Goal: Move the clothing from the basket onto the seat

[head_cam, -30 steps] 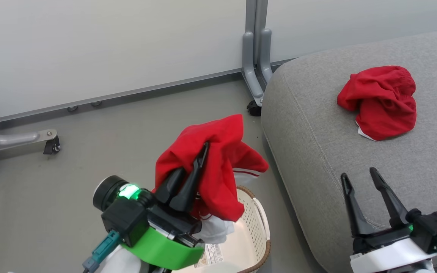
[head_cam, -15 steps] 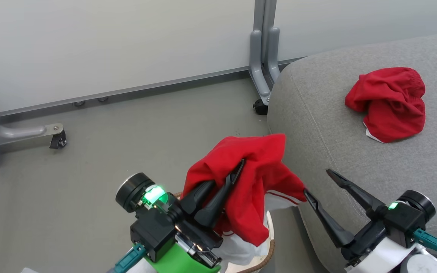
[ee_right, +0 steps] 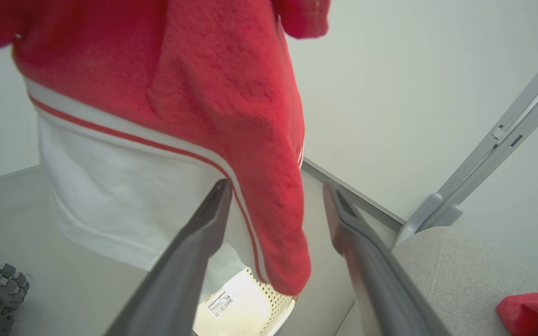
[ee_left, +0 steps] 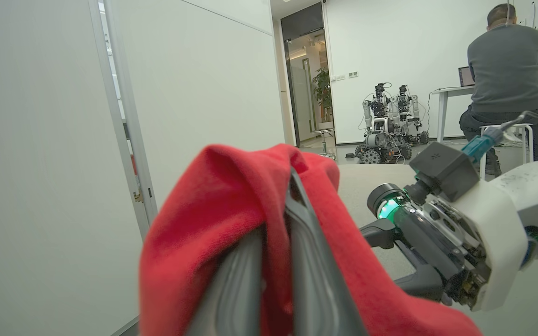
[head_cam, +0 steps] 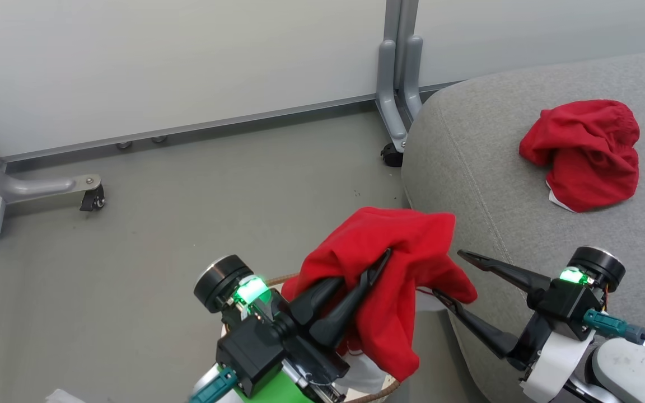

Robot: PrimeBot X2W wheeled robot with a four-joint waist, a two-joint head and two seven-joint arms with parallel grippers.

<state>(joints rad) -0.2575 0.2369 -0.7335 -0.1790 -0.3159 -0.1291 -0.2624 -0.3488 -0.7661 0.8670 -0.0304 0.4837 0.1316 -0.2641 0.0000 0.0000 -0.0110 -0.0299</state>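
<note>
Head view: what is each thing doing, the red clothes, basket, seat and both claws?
Left gripper, shut on the hanging red garment.
Right gripper, open beside that garment.
Hanging red garment, held up above the basket.
Crumpled red garment, lying on the seat.
Basket, on the floor.
Seat, bearing one garment.

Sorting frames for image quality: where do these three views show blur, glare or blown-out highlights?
Head view: soft, even light, sharp throughout; the green lamp behind the left gripper blooms white. Left wrist view: the held red garment and its fingers are soft up close, the room behind crisp. Right wrist view: the basket floor is overexposed, the right gripper fingers blurred.
</note>
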